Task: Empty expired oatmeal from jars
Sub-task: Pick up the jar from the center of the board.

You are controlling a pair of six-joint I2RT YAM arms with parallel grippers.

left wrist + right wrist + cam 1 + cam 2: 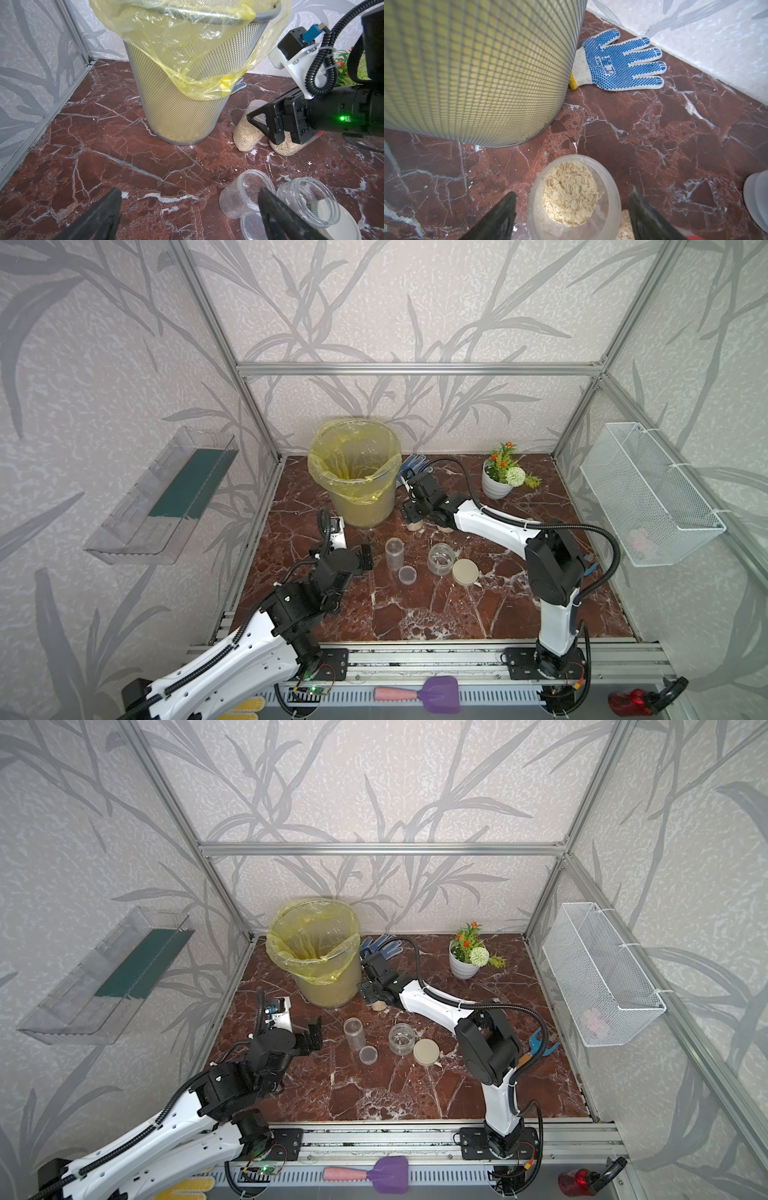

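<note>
Table (415,614): veined red marble.
Walls (415,302): leaf-patterned.
Oatmeal (570,199): pale flakes, clear jar (610,207).
Left fingers (99,214): apart.
Right fingers (500,216): apart, flanking jar.

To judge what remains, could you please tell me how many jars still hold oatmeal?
2. A slim jar and a second jar beside it stand next to the mesh bin, the second partly hidden behind the right pincer. I see none hidden elsewhere.
</note>
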